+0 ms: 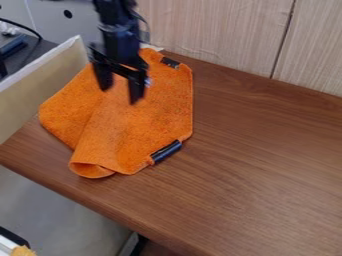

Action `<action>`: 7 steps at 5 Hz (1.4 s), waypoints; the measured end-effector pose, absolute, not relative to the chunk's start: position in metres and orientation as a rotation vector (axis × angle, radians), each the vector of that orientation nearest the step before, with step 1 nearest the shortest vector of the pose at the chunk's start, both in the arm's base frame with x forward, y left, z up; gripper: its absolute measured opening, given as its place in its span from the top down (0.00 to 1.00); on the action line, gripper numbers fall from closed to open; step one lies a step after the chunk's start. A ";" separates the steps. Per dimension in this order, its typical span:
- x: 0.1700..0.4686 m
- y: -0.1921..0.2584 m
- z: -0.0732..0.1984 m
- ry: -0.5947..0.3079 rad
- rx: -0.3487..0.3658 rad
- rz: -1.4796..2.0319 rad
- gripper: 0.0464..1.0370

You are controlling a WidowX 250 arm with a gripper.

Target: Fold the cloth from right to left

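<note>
Cloth: orange [157, 112], lying at the left part of the wooden tabletop [260, 155], close to the pale low wall [40, 82]
Cloth's fold: a layer lies across the middle, its edge slanting from beneath the gripper down to the lower left, with the flatter left part of the cloth beside it
Cloth's near end: curled over into a loose, open roll [93, 169], near the front edge of the tabletop
Cloth's right side: a fairly straight edge running between two cut-looking corners
Upper corner: a small black patch [170, 62] on the cloth, toward the wooden panel [214, 30]
Lower corner: a black strip [165, 152] set at a slant along the cloth's edge
Gripper: black [120, 96], hanging down from the top edge of the view, over the upper part of the cloth
Fingers: spread apart, one to the left and one to the right, both pointing down; whether the tips touch the cloth, I cannot tell
Back of the tabletop: the wooden panel stands upright, with a dark vertical seam [283, 37]
Upper left: a dark surface and a black cable [30, 30] beyond the low wall
</note>
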State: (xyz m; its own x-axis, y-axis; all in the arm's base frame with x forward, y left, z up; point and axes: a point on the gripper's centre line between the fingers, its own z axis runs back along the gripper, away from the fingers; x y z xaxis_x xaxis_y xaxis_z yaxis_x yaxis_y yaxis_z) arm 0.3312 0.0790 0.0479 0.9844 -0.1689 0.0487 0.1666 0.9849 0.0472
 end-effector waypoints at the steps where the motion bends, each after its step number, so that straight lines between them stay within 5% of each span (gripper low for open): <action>1: 0.321 0.041 0.045 -0.070 0.050 -0.297 0.04; 4: 0.296 0.008 0.015 -0.031 0.082 -0.436 0.07; 6: 0.303 0.004 0.002 0.008 0.127 -0.454 0.65; 7: 0.303 0.002 0.002 0.008 0.138 -0.454 0.86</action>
